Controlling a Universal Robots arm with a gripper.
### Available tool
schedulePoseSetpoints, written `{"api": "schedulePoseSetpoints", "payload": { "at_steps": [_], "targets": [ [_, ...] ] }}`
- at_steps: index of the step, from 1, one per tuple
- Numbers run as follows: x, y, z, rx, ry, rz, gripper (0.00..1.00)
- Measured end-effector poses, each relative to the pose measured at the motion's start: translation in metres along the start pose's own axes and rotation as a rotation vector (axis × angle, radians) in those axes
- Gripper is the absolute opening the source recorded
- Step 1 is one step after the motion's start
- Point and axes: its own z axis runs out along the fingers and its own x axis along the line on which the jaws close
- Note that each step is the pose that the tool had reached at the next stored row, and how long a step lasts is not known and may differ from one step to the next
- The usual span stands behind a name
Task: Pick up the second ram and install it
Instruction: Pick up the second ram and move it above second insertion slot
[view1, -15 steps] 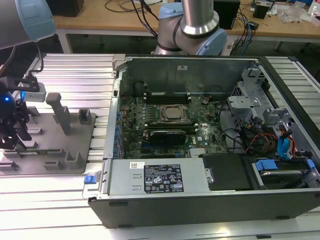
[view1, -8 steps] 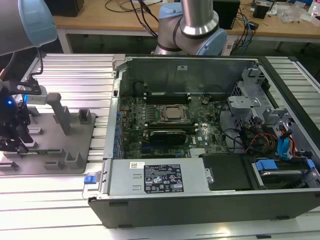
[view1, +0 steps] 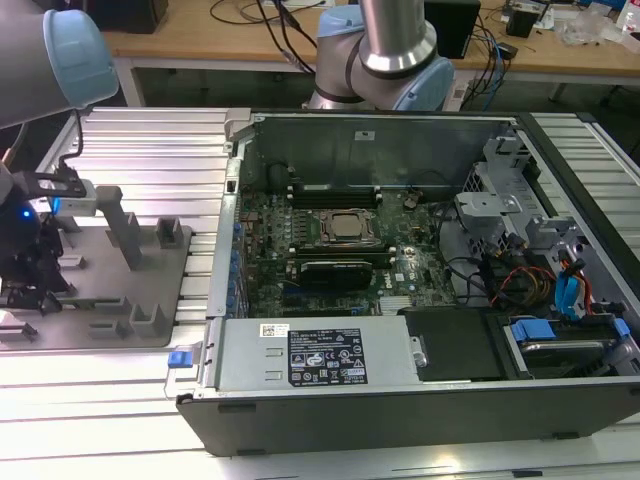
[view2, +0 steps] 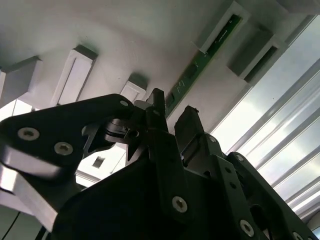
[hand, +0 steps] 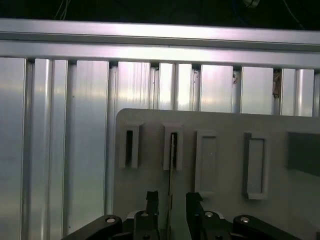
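Broadly, the ribbed aluminium table (view1: 130, 150) gives us the most open room. Its bare run sits from about six to eight o'clock in the exterior view, with nothing standing on it. The open computer case (view1: 330, 140) takes the middle and the three o'clock side. Its steel walls stand up all round, and cables and drive cages crowd the three o'clock end. We judge the near wall at nine o'clock to be the edge most likely to catch anything carried across low.

The grey holder tray (view1: 100, 320) lies at nine o'clock, just beside the case. Upright posts (view1: 125, 235) rise from it, and we think they could snag the tool if it swung sideways.

The gripper (hand: 171, 197) hangs over that tray with its fingers (hand: 151, 200) apart and holding nothing. The second ram (hand: 172, 150) stands edge-on in a tray slot, in line with the gap between the fingers. We cannot tell whether either finger touches it.

Our main worry is alignment. The stick is very thin, so a slight offset or twist could make one finger land first and tip it in the slot, or make the pinch slip. The room on either side of the ram between the fingers looks slim.
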Motion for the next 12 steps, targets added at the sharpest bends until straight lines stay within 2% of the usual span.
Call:
{"api": "schedulePoseSetpoints", "payload": {
  "at_steps": [4,9,10,12],
  "targets": [
    [0.0,0.0,0.0048,-0.0001,0.0002,0.008,0.34],
    [-0.0001,0.0,0.005,0.0001,0.0001,0.009,0.33],
    [-0.0001,0.0,0.0048,0.0001,0.0001,0.009,0.25],
    [-0.0001,0.0,0.0011,0.0002,0.0,0.009,0.25]
  ]
}}
